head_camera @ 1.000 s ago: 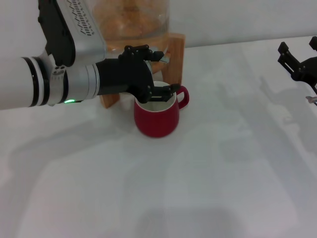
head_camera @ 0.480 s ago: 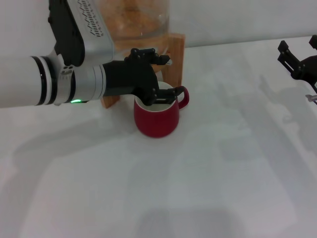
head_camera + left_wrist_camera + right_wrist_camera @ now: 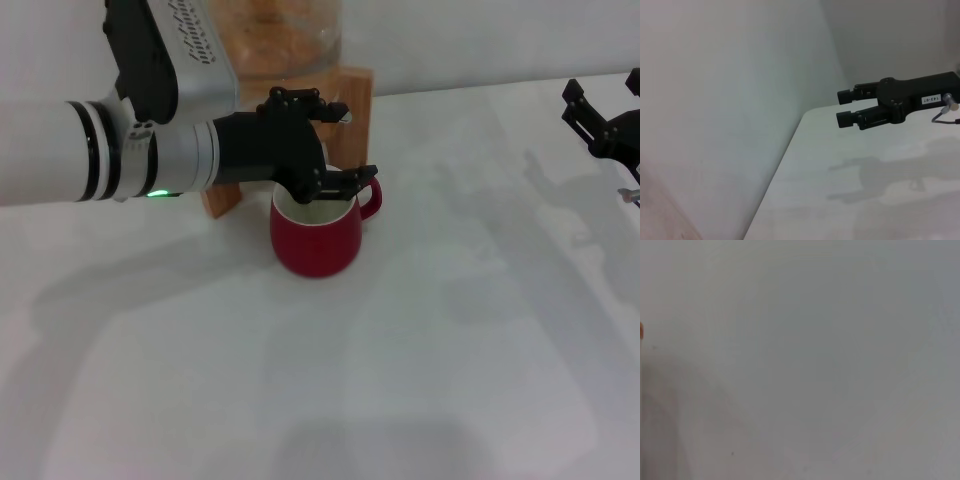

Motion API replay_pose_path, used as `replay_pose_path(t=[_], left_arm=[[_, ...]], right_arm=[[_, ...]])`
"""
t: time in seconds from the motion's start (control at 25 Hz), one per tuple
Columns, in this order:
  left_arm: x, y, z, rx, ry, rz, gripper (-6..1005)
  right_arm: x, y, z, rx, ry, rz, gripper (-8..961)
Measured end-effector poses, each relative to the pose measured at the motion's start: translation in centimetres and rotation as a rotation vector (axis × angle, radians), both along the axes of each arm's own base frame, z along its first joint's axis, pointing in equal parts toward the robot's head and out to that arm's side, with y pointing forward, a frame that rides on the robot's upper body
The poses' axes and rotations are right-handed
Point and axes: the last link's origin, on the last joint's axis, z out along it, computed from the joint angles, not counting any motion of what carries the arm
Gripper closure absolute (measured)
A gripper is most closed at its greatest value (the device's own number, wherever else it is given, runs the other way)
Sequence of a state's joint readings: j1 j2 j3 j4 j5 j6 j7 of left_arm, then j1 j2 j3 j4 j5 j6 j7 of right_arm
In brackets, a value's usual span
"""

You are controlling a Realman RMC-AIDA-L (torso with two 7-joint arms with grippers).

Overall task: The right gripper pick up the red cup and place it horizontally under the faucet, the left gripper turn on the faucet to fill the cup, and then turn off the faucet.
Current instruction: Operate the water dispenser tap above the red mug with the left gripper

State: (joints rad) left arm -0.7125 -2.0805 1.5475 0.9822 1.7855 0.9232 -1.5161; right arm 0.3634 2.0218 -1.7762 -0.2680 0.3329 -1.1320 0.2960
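Head view gives you the whole story, so start at the bare white tabletop (image 3: 400,380) filling the lower half of the frame and work back. Just above centre, slightly left, the red cup (image 3: 315,232) stands upright on that surface with its loop handle turned toward the right of the frame. Hanging over its white mouth you have the left gripper (image 3: 325,150), reaching in from the left edge on its silver arm with the green light showing; its black fingers (image 3: 345,181) are spread, one set low across the rim of the cup and another set higher, up at the faucet (image 3: 335,116). You cannot tell from here whether the upper fingers actually touch the lever. Behind the cup, in the upper middle of the frame, the chrome faucet projects from the glass jar (image 3: 270,40) in its wooden stand (image 3: 355,110), and the cup sits right beneath it, close against the stand. At the far right edge the right gripper (image 3: 610,125) is parked well clear of everything, and in the left wrist view you see its fingers apart with nothing between them. The right wrist view shows you only blank pale surface. You appear to be in the faucet-working step, the cup already placed. No stream is visible, so whether you are opening or closing is uncertain. Next, you need a firm bearing on the flat lever and a controlled turn without nudging the cup.
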Motion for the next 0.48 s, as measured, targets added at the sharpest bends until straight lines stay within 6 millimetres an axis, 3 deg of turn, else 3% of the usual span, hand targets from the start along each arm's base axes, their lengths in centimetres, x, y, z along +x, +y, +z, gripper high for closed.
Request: replay_pose_path(t=[0.48], left_arm=[[0.12,0.19,0.06,0.006,0.0,-0.001,236]], right_arm=[[0.0,-0.04,0.03,0.002,0.001,0.001,110]])
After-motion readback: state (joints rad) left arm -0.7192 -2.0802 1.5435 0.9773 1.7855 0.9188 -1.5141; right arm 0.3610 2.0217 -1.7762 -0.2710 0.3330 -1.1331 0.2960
